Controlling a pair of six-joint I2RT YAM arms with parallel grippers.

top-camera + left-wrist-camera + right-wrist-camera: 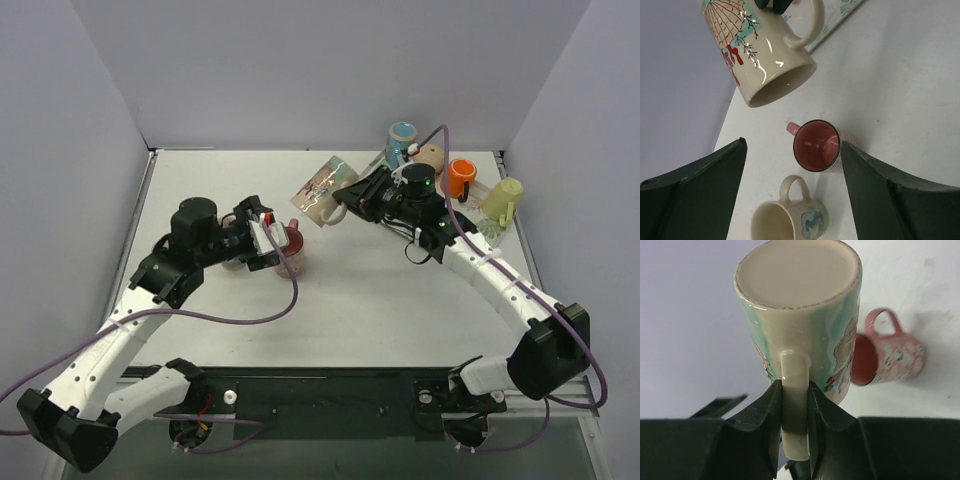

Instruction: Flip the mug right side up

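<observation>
- Mug, top view: off the table, in the air mid-rear, hanging from the right tool. Its long axis is tilted and runs from that tool toward the left arm. The left tool is near, over the pink mug, apart from the held one.
- Left wrist: left tool is spread wide, with nothing between its fingers. Mug sits up and ahead of it, mouth toward this camera and seemingly tipped down, so not yet upright. Pink mug and cream mug stand mouth-up on the table below.
- Right wrist: right tool is clamped narrow on the handle. Base faces the camera and the body extends past the fingertips, mouth pointing away.
- Call: the right arm owns the move. The wrist needs to swing the mouth up, then set down clear of the pink mug.
</observation>
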